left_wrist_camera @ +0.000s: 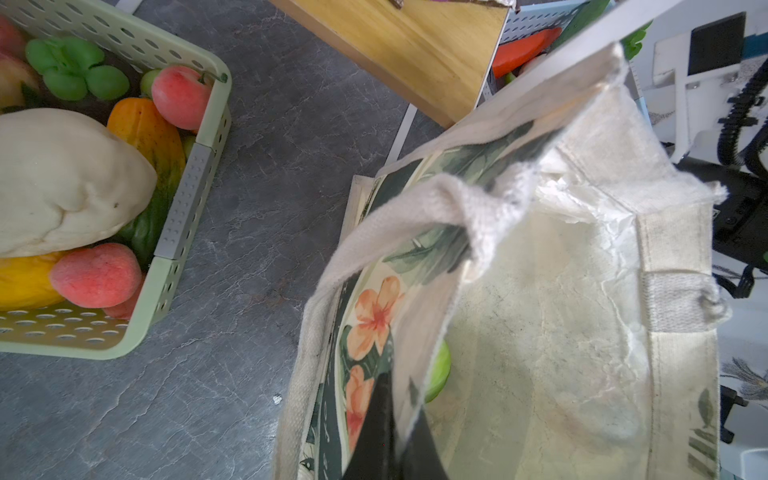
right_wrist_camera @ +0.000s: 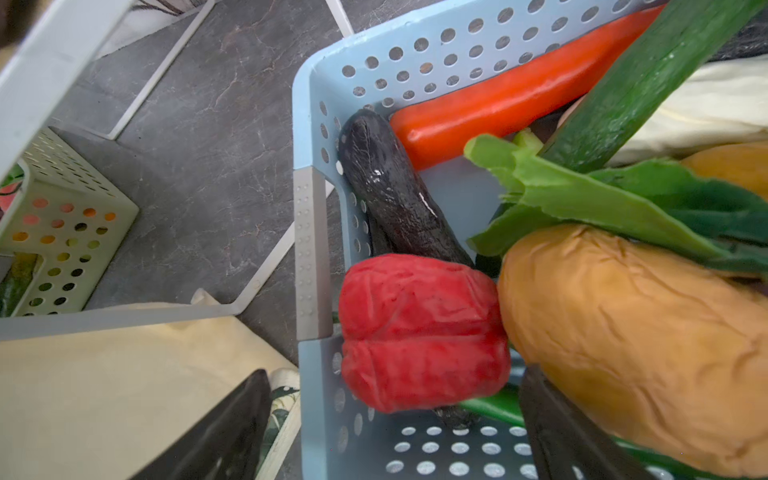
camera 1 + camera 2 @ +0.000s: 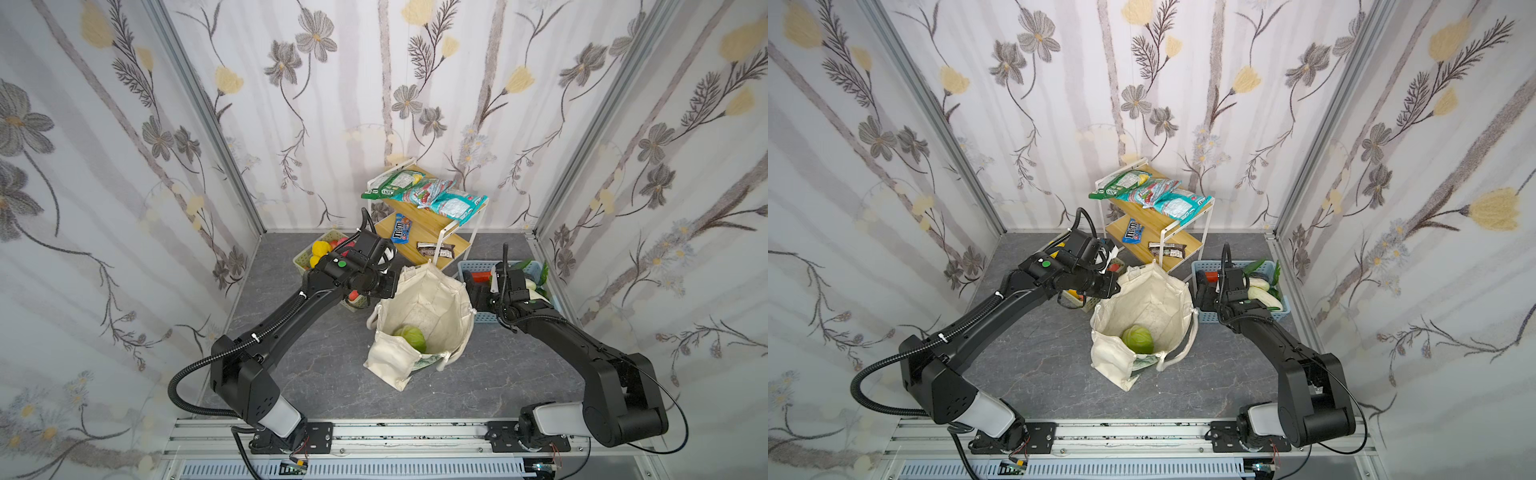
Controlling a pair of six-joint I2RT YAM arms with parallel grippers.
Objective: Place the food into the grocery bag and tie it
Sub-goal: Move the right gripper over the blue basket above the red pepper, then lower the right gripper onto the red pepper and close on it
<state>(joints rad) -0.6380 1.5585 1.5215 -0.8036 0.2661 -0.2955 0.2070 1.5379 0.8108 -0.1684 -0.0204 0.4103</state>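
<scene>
1. Nearest the viewer, the grocery bag (image 3: 428, 291) stands open on the grey marbled surface (image 3: 316, 374), between the two hands. A green cabbage (image 3: 411, 337) lies at its bottom, below both of them.
2. The left hand (image 1: 392, 399) is clamped on the bag's rim, with the cloth edge pinched between its dark fingers (image 1: 374, 436). A white handle (image 1: 374, 232) loops just ahead of the fingertips. In the left wrist view the cabbage peeks out from behind the pinched cloth, inside the bag.
3. The right hand (image 2: 392, 372) hangs spread wide and holds nothing. It straddles the wall of the blue basket (image 2: 316, 395) on the bag's other side. One finger is over the bag's side and the other is inside the basket, close against a tan loaf-shaped piece (image 2: 623, 353).
4. A red pepper (image 2: 419, 332) sits directly beneath the gap between those fingers. Whether the fingers touch it cannot be told.
5. Beyond the pepper from the right hand lie a dark eggplant (image 2: 395, 191), a long orange-red piece (image 2: 498, 99) and green leaves (image 2: 582, 199), all inside the blue basket.
6. Beside the left hand, on the side away from the bag, a pale green basket (image 1: 164, 286) holds peaches (image 1: 95, 274) and other toy fruit.
7. Farthest off, past both hands, a two-tier wooden shelf (image 3: 419, 245) carries snack packets (image 3: 432, 195) on its upper tier and candy bars (image 3: 401, 234) on its lower one, against the flowered wall (image 3: 374, 83).
</scene>
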